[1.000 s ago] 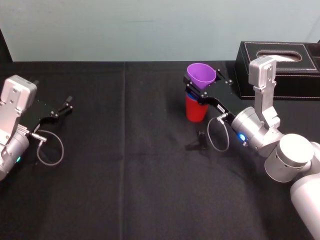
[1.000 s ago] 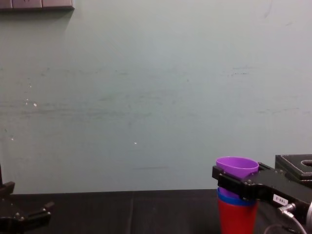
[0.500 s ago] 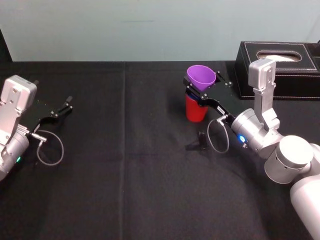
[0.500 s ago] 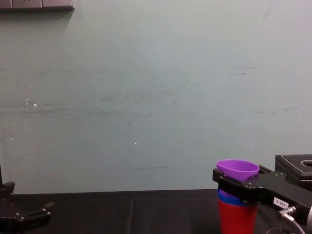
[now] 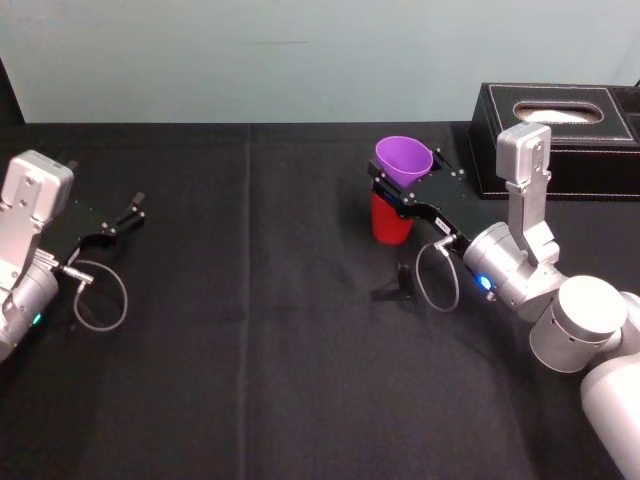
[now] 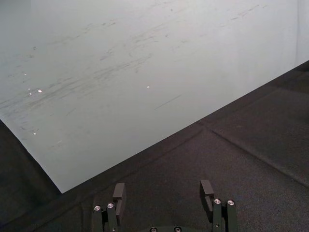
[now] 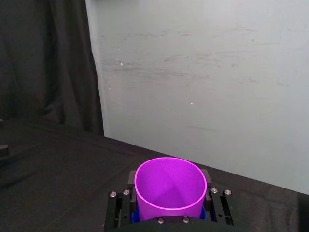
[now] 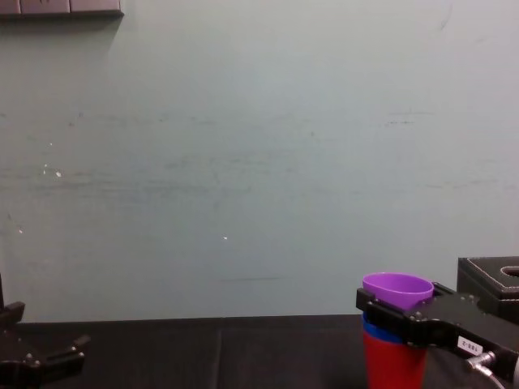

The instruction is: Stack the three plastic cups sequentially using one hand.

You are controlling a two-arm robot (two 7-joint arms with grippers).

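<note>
Head view: right hand (image 5: pixel 402 188) clenched on the purple cup (image 5: pixel 404 160), atop the stack.
The purple cup nests in the blue cup (image 8: pixel 378 331) (a thin rim showing), itself in the red cup (image 5: pixel 390 224), upright on the tabletop (image 5: pixel 250 330) right of centre; left hand (image 5: pixel 128 213) idle and released, far left.

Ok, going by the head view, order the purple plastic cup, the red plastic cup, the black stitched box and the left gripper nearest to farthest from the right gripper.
1. Purple plastic cup, between the right gripper's jaws.
2. Red plastic cup, just beneath it.
3. Black box with white stitching, behind, on the right.
4. Left gripper, far left, jaws open.
</note>
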